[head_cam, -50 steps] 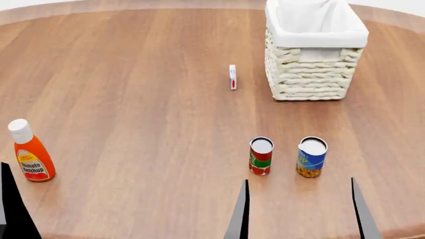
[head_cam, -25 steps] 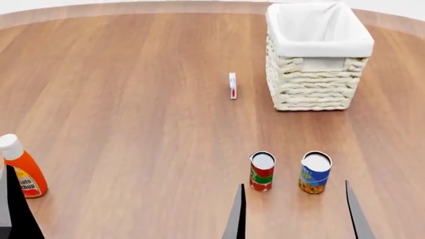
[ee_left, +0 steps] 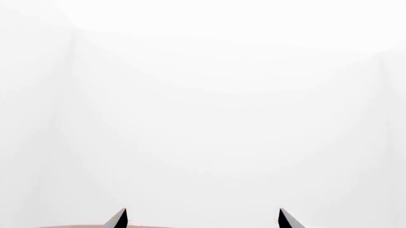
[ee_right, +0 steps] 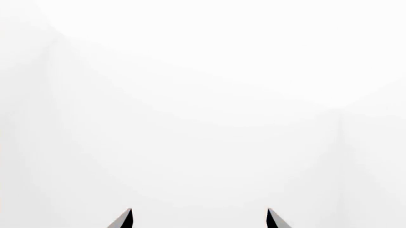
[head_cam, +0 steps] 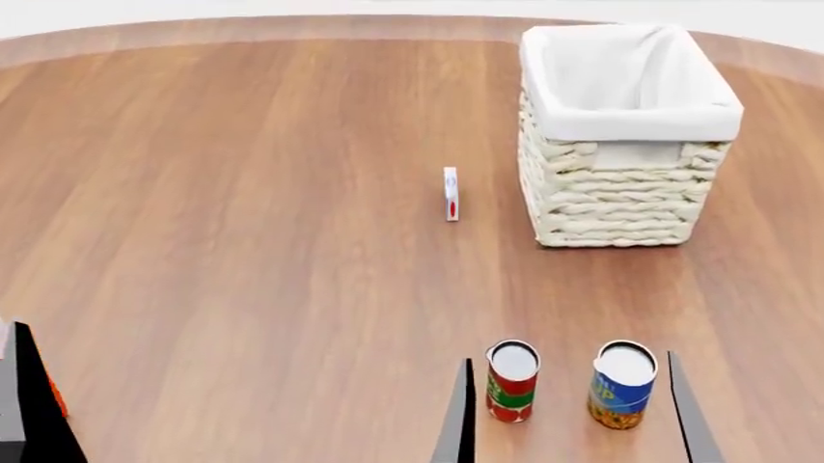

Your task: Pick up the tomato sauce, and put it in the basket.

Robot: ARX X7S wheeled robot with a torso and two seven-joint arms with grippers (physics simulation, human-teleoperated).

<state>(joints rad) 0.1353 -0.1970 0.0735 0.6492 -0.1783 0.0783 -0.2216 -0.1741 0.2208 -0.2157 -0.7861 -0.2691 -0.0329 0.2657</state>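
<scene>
The tomato sauce, a small red-labelled can with a green band, stands upright near the table's front edge. The basket, cream wicker with a white lining, stands at the back right, well beyond the can. My right gripper is open. In the head view its two dark fingers flank the tomato sauce and the can beside it, touching neither. In the right wrist view the right gripper shows only white background. My left gripper is open and empty, with one finger at the head view's left edge.
A blue-and-yellow can stands just right of the tomato sauce. A small white box stands on edge left of the basket. An orange sliver of a ketchup bottle shows behind the left finger. The brown wooden table spreads all around.
Everything on the table has slid down the head view. The cans now sit between the right fingers in the picture, and the ketchup bottle has slipped behind the left finger.
</scene>
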